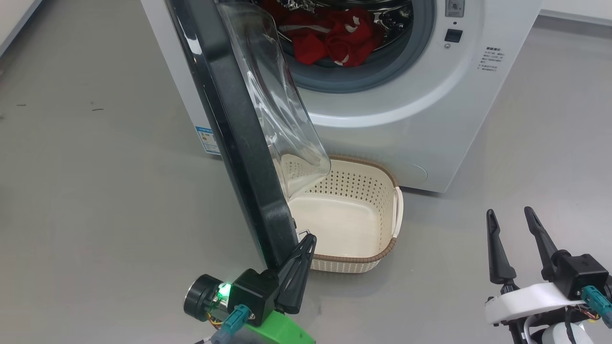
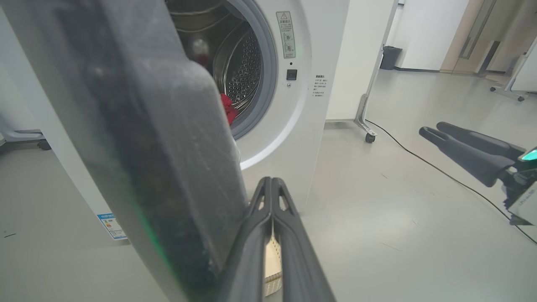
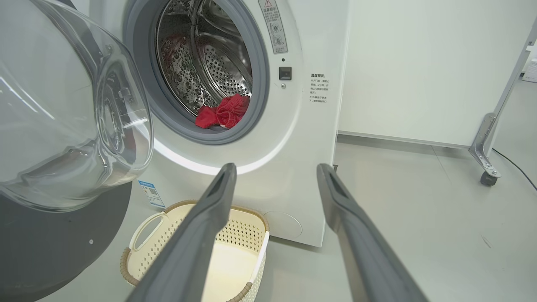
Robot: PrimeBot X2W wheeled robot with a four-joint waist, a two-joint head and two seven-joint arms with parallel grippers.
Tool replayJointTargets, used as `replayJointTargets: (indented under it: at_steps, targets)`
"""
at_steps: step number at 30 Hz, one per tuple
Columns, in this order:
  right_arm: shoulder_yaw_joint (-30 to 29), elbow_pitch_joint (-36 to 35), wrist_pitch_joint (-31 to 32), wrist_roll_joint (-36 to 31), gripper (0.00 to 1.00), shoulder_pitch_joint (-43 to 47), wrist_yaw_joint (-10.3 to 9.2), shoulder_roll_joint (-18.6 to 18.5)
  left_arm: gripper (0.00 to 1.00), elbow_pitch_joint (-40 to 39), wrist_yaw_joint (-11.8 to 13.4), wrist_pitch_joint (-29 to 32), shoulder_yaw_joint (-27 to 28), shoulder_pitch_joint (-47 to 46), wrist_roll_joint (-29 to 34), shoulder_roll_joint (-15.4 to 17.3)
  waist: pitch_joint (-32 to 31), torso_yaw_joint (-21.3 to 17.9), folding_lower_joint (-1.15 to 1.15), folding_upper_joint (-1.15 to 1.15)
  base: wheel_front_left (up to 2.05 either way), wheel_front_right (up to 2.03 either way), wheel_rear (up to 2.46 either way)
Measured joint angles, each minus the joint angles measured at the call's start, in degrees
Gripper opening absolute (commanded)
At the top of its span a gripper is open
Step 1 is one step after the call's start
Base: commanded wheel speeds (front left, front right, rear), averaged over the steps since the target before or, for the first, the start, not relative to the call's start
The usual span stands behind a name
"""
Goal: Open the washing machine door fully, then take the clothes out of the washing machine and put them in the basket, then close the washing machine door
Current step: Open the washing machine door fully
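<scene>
Door: the washing machine door (image 1: 229, 119) stands swung out, its glass bowl over the left part of the basket (image 1: 354, 260).
Load: the clothes (image 1: 334, 40) are inside the drum of the washing machine (image 1: 430, 110).
Left gripper (image 1: 308, 239): fingers pressed together, at the door's lower edge.
Right gripper (image 1: 509, 211): spread, holding nothing, above open floor (image 1: 454, 248).
Writing: the blue sticker (image 1: 207, 139) and the printed lines (image 1: 490, 58) are too small to read.

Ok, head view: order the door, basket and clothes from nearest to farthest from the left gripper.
1. Washing machine door, lower edge right beside the left gripper.
2. Basket, just to its right.
3. Clothes, up inside the washing machine, farthest.
</scene>
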Motion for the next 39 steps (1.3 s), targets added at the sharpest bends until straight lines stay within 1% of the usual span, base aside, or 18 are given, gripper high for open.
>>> replayJointTargets:
  at_steps: [8,14,16,25,28,33,39]
  targets:
    - [-0.80,0.12,0.00,-0.43,1.00,-0.01,0.05,0.22,0.00,0.68,0.51,-0.52,-0.27,-0.01,-0.62,0.00,-0.30,0.65,0.00,0.00,0.00,0.00,0.00]
    - [-1.55,0.11,0.00,-0.38,1.00,0.01,0.08,0.40,0.00,1.41,0.70,-0.92,-0.56,-0.01,-1.21,-0.01,-0.51,1.85,0.00,0.00,0.00,0.00,0.00]
    - [-1.56,0.12,0.00,-0.38,1.00,0.02,0.53,0.51,0.00,1.67,0.76,-1.00,-0.55,0.00,-1.48,-0.01,-0.54,2.36,0.00,0.00,0.00,0.00,0.00]
    - [-2.35,0.11,0.00,-0.45,1.00,0.09,0.57,0.55,0.00,2.00,1.00,-2.02,-0.49,0.02,-1.62,-0.07,-0.63,4.86,0.00,0.00,0.00,0.00,0.00]
    - [-1.91,0.22,0.00,-0.68,1.00,0.09,1.07,0.69,0.00,2.16,1.00,-2.50,-0.15,0.08,-1.58,-0.20,-0.61,5.39,0.00,0.00,0.00,0.00,0.00]
    - [-2.41,0.40,0.00,-0.90,1.00,0.13,1.05,0.94,0.00,2.36,1.18,-3.14,0.87,0.36,-1.53,-0.31,-0.62,5.73,0.00,0.00,0.00,0.00,0.00]
    - [-3.79,0.41,0.00,-0.90,1.00,1.03,1.01,0.93,0.00,2.34,1.44,-3.50,0.94,0.37,-1.53,-0.29,-0.29,7.27,0.00,0.00,0.00,0.00,0.00]
